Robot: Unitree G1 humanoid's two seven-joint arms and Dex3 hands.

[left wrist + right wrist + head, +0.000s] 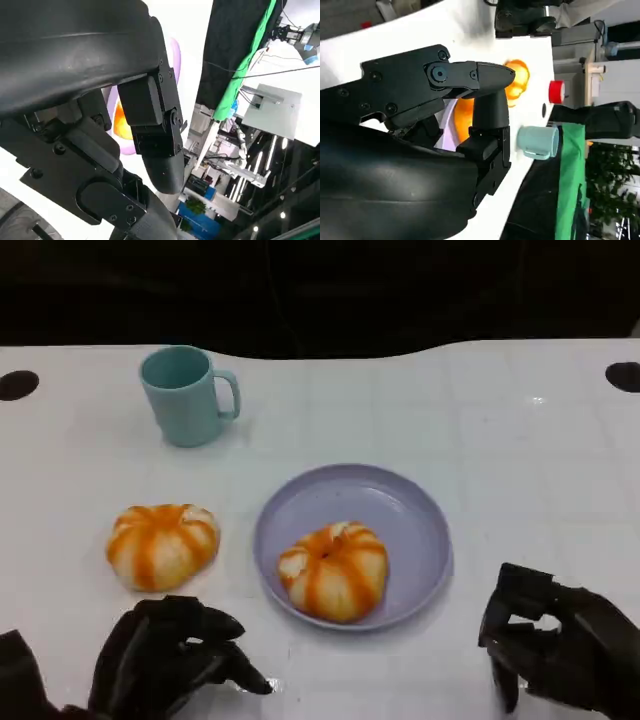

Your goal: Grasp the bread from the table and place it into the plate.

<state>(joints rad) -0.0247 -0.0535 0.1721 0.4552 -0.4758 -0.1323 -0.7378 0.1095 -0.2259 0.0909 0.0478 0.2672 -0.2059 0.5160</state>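
One orange-and-white striped bread (162, 545) lies on the white table, left of the lavender plate (400, 505). A second, similar bread (334, 570) sits inside the plate, toward its near side. My left hand (170, 655) hovers at the table's near edge just below the loose bread, fingers apart and holding nothing. On the other side, my right hand (555, 645) is near the front edge to the right of the plate, also empty. The left wrist view shows the left hand (150, 125) with the plate (175, 55) and an orange bread (121, 120) behind it. The right wrist view shows the right hand (470, 100) in front of both breads (519, 80).
A teal mug (188, 395) stands upright at the back left, handle to the right; it also appears in the right wrist view as the mug (537, 141). Dark round holes mark the table's far corners (18, 384). The far edge meets a dark backdrop.
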